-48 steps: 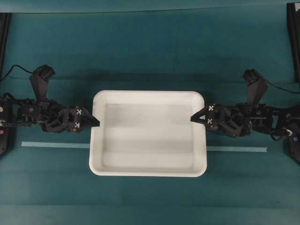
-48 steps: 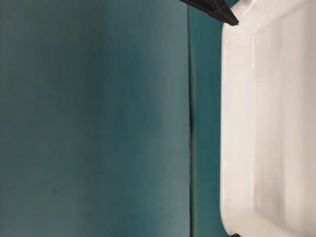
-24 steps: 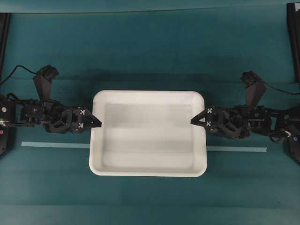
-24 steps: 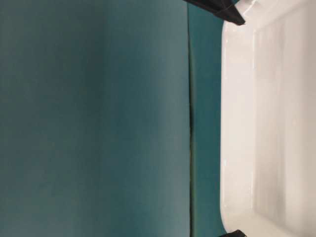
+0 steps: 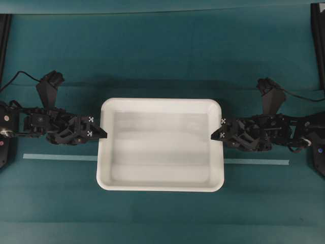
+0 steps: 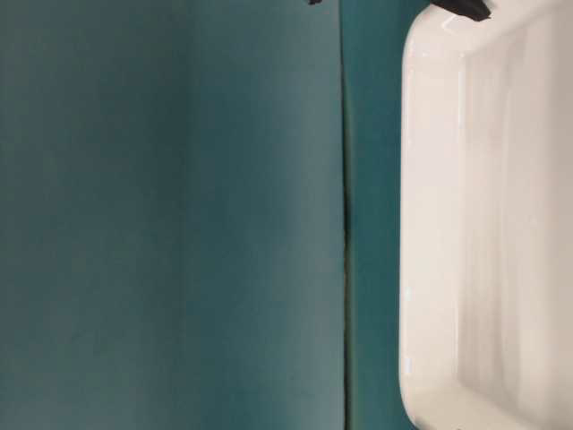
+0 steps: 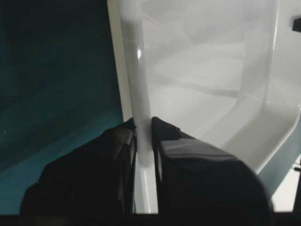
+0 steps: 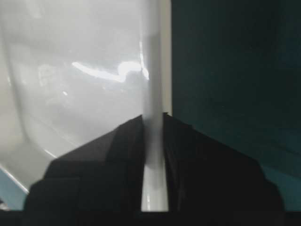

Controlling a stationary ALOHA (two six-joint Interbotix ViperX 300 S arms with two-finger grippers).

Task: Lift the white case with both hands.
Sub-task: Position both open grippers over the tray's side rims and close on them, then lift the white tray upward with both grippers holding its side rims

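— Overhead view first: where does the white case [image 5: 160, 145] lie?

— Flat on the teal table cover [image 5: 162, 56], about midway between the two arms, long sides running left to right. A pale strip of tape [image 5: 256, 162] passes under it.

— And the left gripper [image 5: 103, 134]?

— At the case's left short rim, roughly halfway along it. The left wrist view shows the rim [image 7: 142, 141] pinched between the two black jaws, one outside the wall, one inside.

— The right gripper [image 5: 217, 135]?

— Mirror of that, on the right short rim. In its wrist view the white edge [image 8: 153, 160] runs straight up between the jaws, both clamped against it.

— Anything from the table-level view?

— Only the case's near rim [image 6: 421, 224] and a dark fingertip [image 6: 461, 9] at the top edge.
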